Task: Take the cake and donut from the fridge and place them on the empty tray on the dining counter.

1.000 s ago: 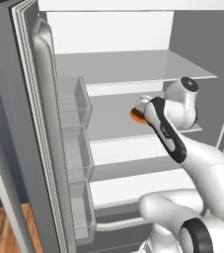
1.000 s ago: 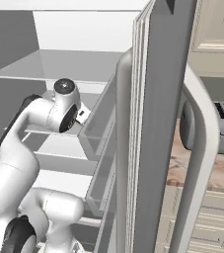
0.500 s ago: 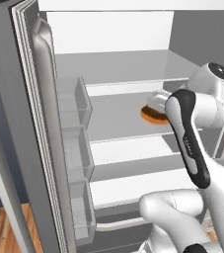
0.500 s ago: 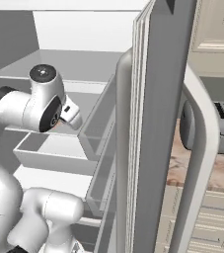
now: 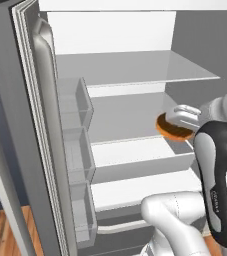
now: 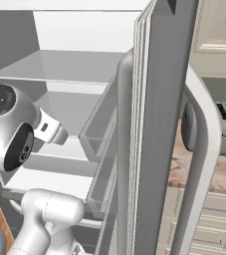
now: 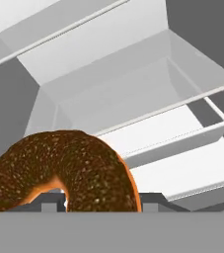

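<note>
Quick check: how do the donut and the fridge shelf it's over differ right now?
The donut is dark brown with orange showing at its edges; the shelf is plain pale grey. The donut is a small ring, clamped in the gripper; the shelf is a broad flat slab fixed across the fridge. In the left base view both sit at mid-height in the fridge opening.

My white arm with dark joints rises from my base and bends forward at the elbow, reaching level. My two-finger gripper [image 5: 177, 121] is turned roughly horizontal, its fingers clamped around a brown-glazed ring donut [image 7: 59, 170] that sits between them.
</note>
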### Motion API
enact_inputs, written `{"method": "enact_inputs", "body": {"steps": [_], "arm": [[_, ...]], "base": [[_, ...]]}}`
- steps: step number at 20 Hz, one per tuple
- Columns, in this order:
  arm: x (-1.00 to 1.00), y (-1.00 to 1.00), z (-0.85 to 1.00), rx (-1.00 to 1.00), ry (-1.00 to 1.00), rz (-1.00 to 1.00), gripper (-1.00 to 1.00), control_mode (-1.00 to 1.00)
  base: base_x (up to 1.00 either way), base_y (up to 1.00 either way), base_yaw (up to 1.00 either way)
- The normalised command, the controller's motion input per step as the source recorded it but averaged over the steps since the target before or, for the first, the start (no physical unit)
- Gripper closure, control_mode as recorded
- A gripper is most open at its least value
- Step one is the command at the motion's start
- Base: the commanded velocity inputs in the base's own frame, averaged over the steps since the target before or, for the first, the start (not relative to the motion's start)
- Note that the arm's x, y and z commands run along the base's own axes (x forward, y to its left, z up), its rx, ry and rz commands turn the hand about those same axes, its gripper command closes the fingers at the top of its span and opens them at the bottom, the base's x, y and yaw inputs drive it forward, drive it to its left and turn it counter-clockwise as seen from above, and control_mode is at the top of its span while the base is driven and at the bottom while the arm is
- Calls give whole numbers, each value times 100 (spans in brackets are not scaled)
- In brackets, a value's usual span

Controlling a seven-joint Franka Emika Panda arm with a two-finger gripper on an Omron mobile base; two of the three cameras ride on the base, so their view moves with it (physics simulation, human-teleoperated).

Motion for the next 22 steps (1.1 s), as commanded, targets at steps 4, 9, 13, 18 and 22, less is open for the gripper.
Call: {"method": "enact_inputs", "body": {"steps": [4, 9, 13, 18, 22], "arm": [[-74, 0, 45, -5, 0, 0, 100, 100], [0, 0, 0, 0, 0, 0, 100, 100], [0, 0, 0, 0, 0, 0, 100, 100], [0, 0, 0, 0, 0, 0, 100, 100], [0, 0, 0, 0, 0, 0, 100, 100]], "base": [[-25, 0, 0], [-100, 0, 0], [-100, 0, 3], [-100, -36, 7], [-100, -100, 13]]}}
